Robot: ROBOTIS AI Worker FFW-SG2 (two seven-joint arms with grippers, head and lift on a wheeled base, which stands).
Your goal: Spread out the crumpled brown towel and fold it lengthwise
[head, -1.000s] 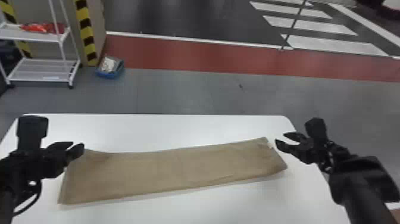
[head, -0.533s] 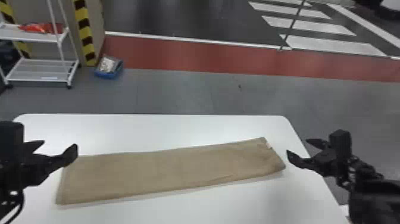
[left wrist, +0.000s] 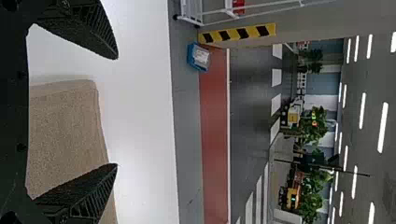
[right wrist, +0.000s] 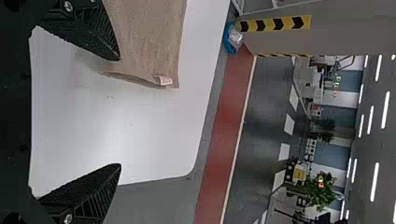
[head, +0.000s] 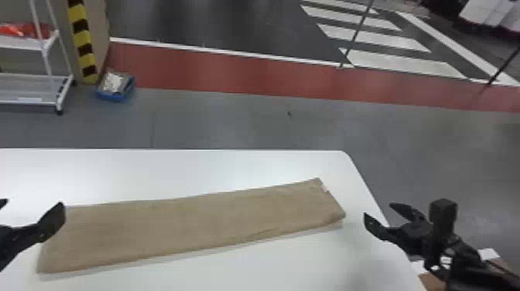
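Right end effector (head: 378, 209) eased away — wide, like left end effector (head: 34, 203) — from one brown towel (head: 193, 222).

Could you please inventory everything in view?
long folded cloth towel: one, brown, on table
small fabric tag: one, whitish, towel's right end
round-cornered table: one, white, before robot
metal wheeled rack: one, white, far left
small items: some, red, rack's upper shelf
shallow tub: one, blue, floor beside rack
striped wall bands: several, yellow-black, beyond table
flat floor lane: one, red, beyond table
painted floor stripes: several, white, beyond lane
leafy plants: several, green, far background
left gripper: one, black, towel's left end
right gripper: one, black, right of towel
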